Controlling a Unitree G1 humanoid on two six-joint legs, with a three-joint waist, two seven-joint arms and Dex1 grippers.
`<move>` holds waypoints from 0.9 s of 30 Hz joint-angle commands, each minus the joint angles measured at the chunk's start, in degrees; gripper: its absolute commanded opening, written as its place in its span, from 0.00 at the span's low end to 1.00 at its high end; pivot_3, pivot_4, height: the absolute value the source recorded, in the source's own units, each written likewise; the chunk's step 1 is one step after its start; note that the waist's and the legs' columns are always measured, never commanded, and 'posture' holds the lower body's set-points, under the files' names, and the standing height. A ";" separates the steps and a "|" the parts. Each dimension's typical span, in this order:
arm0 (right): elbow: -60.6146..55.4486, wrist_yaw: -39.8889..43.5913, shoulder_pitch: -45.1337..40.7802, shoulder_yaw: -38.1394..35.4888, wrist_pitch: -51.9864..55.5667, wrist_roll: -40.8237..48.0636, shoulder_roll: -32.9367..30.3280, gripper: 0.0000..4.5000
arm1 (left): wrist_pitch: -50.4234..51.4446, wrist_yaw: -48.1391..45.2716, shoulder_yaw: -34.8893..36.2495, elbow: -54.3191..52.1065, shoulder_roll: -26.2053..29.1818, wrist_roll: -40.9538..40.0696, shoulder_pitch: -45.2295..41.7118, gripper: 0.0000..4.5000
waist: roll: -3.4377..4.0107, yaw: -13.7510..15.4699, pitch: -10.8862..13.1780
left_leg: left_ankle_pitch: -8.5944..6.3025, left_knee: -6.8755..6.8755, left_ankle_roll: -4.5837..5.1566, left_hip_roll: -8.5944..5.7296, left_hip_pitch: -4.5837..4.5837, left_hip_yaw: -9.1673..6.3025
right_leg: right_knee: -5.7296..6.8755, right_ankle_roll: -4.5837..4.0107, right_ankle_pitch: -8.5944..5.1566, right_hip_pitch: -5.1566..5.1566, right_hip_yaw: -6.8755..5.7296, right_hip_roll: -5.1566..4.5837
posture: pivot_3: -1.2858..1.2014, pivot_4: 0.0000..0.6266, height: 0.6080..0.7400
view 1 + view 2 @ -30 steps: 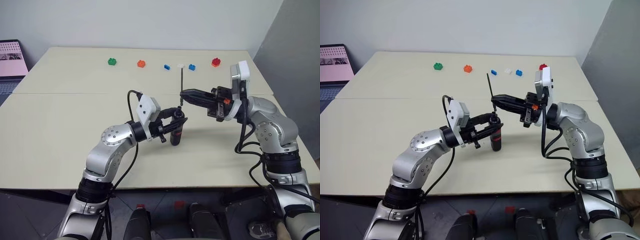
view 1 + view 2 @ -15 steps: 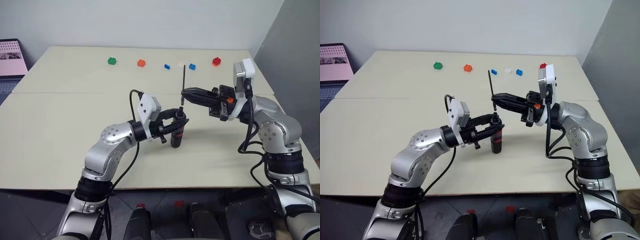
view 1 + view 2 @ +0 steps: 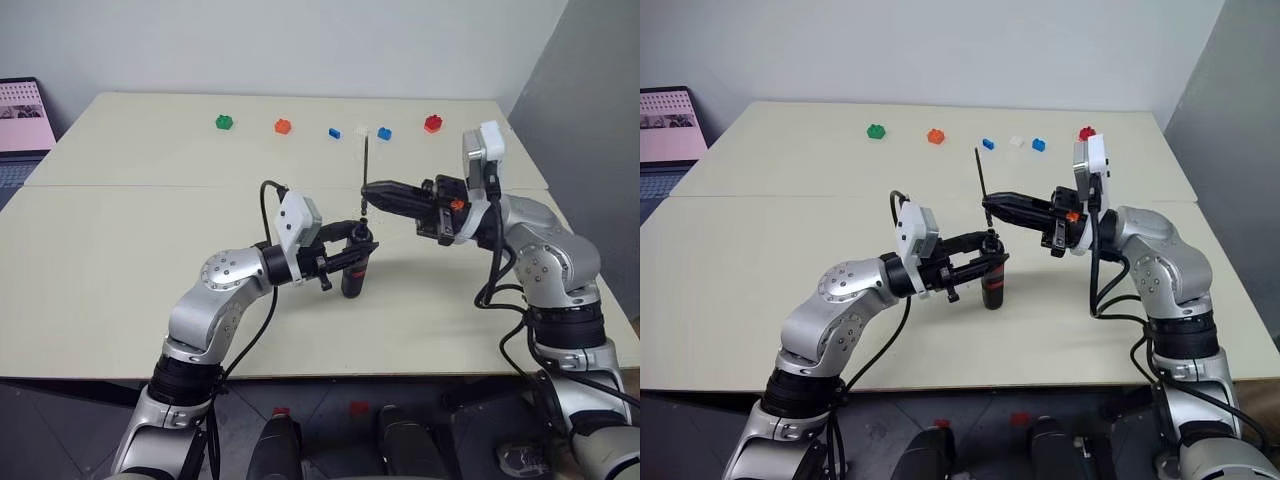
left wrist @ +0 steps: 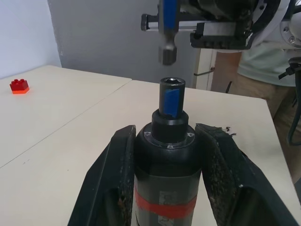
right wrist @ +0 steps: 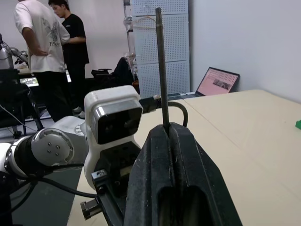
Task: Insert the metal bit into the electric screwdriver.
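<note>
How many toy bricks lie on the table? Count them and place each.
7, in a row along the table's far edge: green brick, orange brick, blue brick, white brick, second blue brick, red brick on a flat orange one. More could hide behind the arms.

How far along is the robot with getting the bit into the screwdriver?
Done: the left pincer holds the screwdriver upright, and the right pincer grips the bit upright. In hand: the bit's lower end hangs just above the screwdriver's open socket, not yet in. Left: lower the bit into the socket and let go.
</note>
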 commanded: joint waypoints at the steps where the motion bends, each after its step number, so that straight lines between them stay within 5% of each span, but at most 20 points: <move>1: -1.02 0.83 0.17 -0.34 -1.21 -0.15 -0.36 0.00 | -0.88 -0.23 0.15 -0.93 0.66 0.36 0.06 0.36 | 0.00 0.00 0.00 | 0.00 0.00 0.00 0.00 0.00 0.00 | 0.00 0.00 0.00 0.00 0.00 0.00 | 0.52 0.24 1.00; 27: -2.71 2.40 1.65 1.34 -1.18 -0.89 -1.81 0.00 | -1.21 -0.82 -0.10 0.13 1.15 0.89 -0.17 0.36 | 0.00 -0.01 0.00 | 0.00 0.02 0.00 0.00 0.02 0.00 | 0.01 0.00 0.00 0.01 0.00 0.00 | 0.52 0.24 1.00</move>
